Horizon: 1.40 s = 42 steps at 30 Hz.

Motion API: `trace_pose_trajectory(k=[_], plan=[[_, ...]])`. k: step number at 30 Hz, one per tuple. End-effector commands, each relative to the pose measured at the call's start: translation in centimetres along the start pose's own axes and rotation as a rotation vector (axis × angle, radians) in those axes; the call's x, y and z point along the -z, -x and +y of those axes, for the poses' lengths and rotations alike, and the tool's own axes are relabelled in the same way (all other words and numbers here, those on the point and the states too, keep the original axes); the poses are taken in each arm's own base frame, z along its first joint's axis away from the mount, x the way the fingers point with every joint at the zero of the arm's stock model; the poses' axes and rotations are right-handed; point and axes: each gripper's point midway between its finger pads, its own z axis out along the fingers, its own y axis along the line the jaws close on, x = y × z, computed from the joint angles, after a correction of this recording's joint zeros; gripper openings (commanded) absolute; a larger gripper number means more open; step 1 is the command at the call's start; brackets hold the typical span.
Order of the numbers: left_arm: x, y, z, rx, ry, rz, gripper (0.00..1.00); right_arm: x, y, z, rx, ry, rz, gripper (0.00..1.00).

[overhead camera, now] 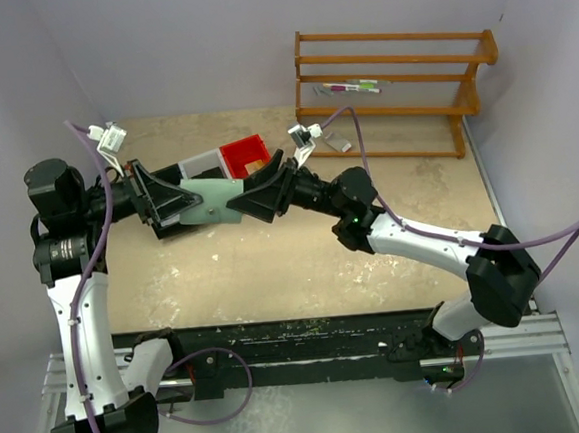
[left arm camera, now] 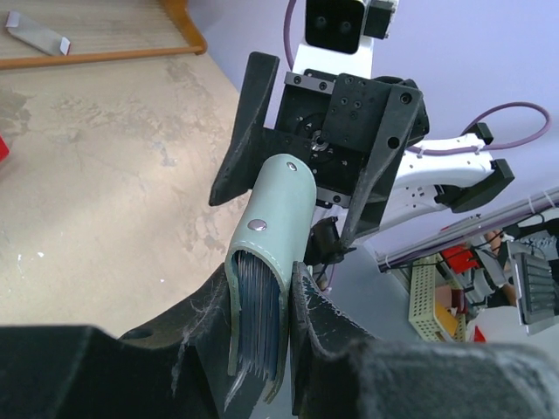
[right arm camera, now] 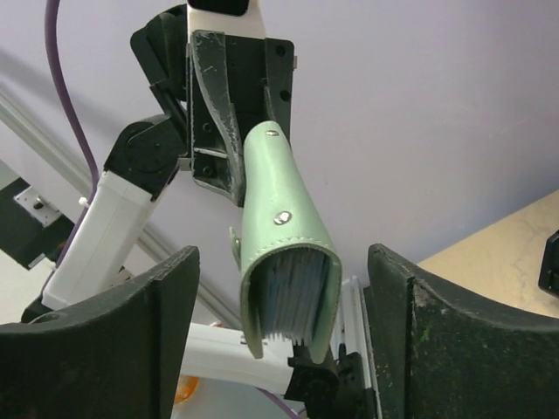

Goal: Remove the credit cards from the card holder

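Clamping the card holder by one end, the left gripper held it aloft, open mouth toward the right gripper, whose jaws stood apart on either side, probably to pinch the credit cards inside.

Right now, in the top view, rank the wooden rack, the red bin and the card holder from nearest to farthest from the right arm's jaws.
1. Card holder: its end lies between the open jaws of the right gripper.
2. Red bin: just behind the jaws.
3. Wooden rack: far off at the back right.
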Motion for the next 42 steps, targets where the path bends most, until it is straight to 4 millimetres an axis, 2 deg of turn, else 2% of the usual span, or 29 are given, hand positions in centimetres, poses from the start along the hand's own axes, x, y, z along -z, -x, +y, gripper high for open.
trace_pose_trajectory(k=[1,4,6,8,9,10,11,12,13,14,16,18,19,21,26,30,34,36,38,42], plan=[[0.3,0.8,-2.7,-0.066,-0.065,-0.01,0.0,-0.4,1.0,0.4,0.018,-0.006,-0.026,0.81],[0.4,0.9,-3.0,-0.061,-0.07,-0.009,0.0,-0.5,0.8,0.9,0.033,0.037,-0.022,0.74],[0.4,0.8,-2.9,-0.056,-0.068,-0.01,0.0,-0.8,1.4,2.6,0.045,0.126,-0.035,0.6],[0.4,0.7,-2.6,-0.049,-0.063,-0.01,0.01,-0.8,1.1,3.8,0.044,0.191,-0.007,0.45],[0.3,0.6,-2.5,-0.045,-0.06,-0.009,0.05,-0.7,0.7,4.2,0.039,0.209,0.019,0.37],[0.3,0.4,-2.3,-0.045,-0.056,-0.007,0.15,-0.5,0.8,4.8,0.042,0.235,0.031,0.27],[0.3,0.1,-1.9,-0.052,-0.048,-0.005,0.34,-0.3,1.0,5.0,0.056,0.241,0.042,0.16],[0.3,-0.2,-1.2,-0.096,-0.033,-0.001,0.62,-0.2,0.8,4.7,0.06,0.23,0.08,0.04],[0.3,-0.4,-0.6,-0.156,-0.017,0.006,0.78,0.0,0.6,4.4,0.071,0.228,0.133,0.0],[0.3,-0.5,0.3,-0.193,0.013,0.017,0.83,0.2,0.5,3.8,0.079,0.217,0.19,0.0],[0.5,-1.1,2.1,-0.238,0.072,0.067,0.89,0.7,-0.8,2.2,0.082,0.187,0.356,0.0],[0.6,-1.4,3.3,-0.267,0.085,0.117,0.94,1.5,-2.1,-0.4,0.085,0.099,0.509,0.0],[0.6,-1.7,3.7,-0.272,0.084,0.144,0.94,1.8,-2.5,-1.5,0.153,0.079,0.563,0.0],[0.7,-2.3,4.5,-0.282,0.079,0.182,0.93,2.2,-2.7,-2.2,0.19,0.04,0.628,0.0],[0.4,-4.4,5.9,-0.285,0.056,0.228,0.82,2.1,-3.1,-2.5,0.194,0.05,0.692,0.0],[0.0,-5.4,5.7,-0.274,0.027,0.236,0.79,1.5,-3.7,-2.8,0.179,0.04,0.743,0.0],[-0.6,-6.3,5.6,-0.281,0.014,0.259,0.71,0.3,-4.2,-2.9,0.161,0.051,0.774,0.0],[-0.8,-6.8,5.7,-0.289,0.02,0.279,0.64,-0.1,-4.5,-2.8,0.159,0.064,0.783,0.0],[-1.0,-7.1,5.7,-0.295,0.016,0.293,0.49,-0.4,-4.5,-2.6,0.159,0.079,0.784,0.0],[-1.0,-7.3,5.2,-0.315,0.002,0.298,0.33,-0.6,-4.3,-2.0,0.157,0.102,0.79,0.0]])
